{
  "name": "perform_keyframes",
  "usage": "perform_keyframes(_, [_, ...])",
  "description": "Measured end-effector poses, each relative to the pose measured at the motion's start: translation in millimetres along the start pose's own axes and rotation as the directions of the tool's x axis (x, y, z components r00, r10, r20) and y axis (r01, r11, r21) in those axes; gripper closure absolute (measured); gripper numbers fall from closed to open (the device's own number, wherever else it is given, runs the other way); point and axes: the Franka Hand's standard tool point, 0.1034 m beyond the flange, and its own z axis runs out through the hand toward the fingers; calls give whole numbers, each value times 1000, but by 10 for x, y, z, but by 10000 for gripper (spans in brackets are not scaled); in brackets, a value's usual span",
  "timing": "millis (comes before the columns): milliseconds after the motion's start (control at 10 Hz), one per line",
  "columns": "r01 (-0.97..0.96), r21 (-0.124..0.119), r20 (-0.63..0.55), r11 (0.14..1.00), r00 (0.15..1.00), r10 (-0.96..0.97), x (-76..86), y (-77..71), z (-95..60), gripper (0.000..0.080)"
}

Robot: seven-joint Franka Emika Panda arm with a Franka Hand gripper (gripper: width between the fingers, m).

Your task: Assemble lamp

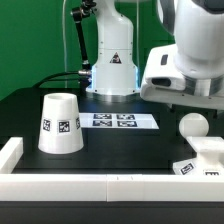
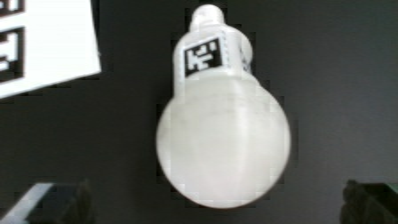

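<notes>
The ball-shaped white bulb (image 1: pixel 193 125) lies on the black table at the exterior view's right. In the wrist view the bulb (image 2: pixel 222 135) lies lengthwise, its tagged neck pointing away from the gripper. My gripper (image 2: pixel 214 205) is open, with its dark fingertips (image 2: pixel 54 205) wide apart on either side of the bulb's round end, not touching it. In the exterior view my gripper (image 1: pixel 190 98) hangs just above the bulb. The cone-shaped shade (image 1: pixel 60 125) stands at the left. The flat square base (image 1: pixel 205 160) lies at the front right.
The marker board (image 1: pixel 120 121) lies in the middle, in front of the arm's pedestal (image 1: pixel 110 75). A low white wall (image 1: pixel 60 185) runs along the front and left. A flat white tagged surface (image 2: pixel 36 50) shows beside the bulb; I cannot tell which part it is.
</notes>
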Motion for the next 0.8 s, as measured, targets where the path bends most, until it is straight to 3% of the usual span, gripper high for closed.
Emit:
perform_keyframes(100, [-8,39,45,999,999,7,-36,-25,27,101])
perform_keyframes(600, [-10,42,80,999,997,6,-19,-1,60,101])
perform_keyframes(800, [-10,42,58,999,998,7,-18,-16,179,101])
